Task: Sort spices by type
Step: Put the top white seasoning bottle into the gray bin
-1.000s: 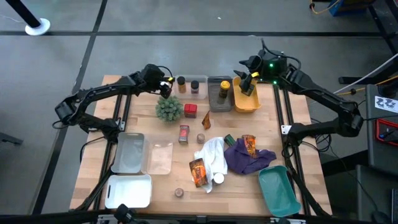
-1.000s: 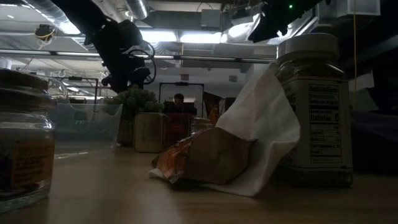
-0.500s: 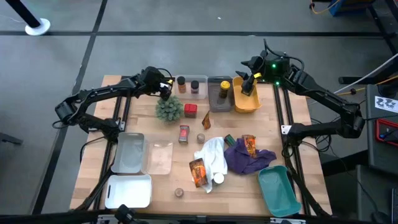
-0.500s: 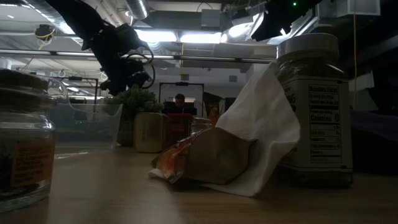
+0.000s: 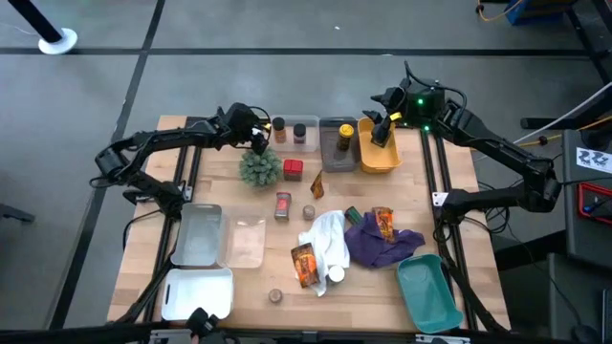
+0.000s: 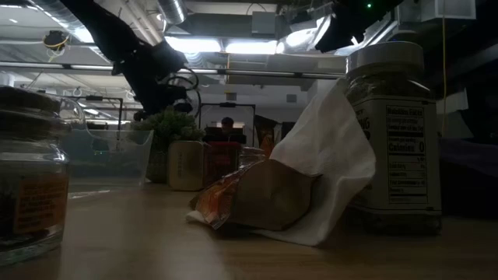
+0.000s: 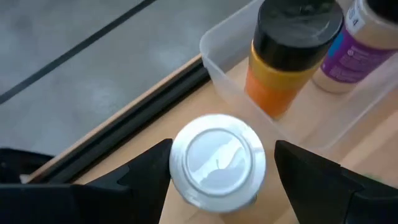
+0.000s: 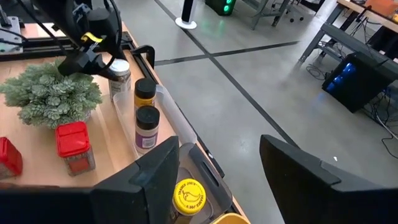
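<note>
Left end effector (image 7: 217,171) sits wide apart around a silver-capped jar (image 7: 217,160) beside the plant (image 5: 259,168) (hard, smooth glass); grab its sides.

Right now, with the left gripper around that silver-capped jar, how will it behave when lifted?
The silver-capped jar looks rigid, probably glass, so breakable. It is tall and slim, likely to tip if bumped. The open left gripper meets a smooth round side, so it may slip.
</note>
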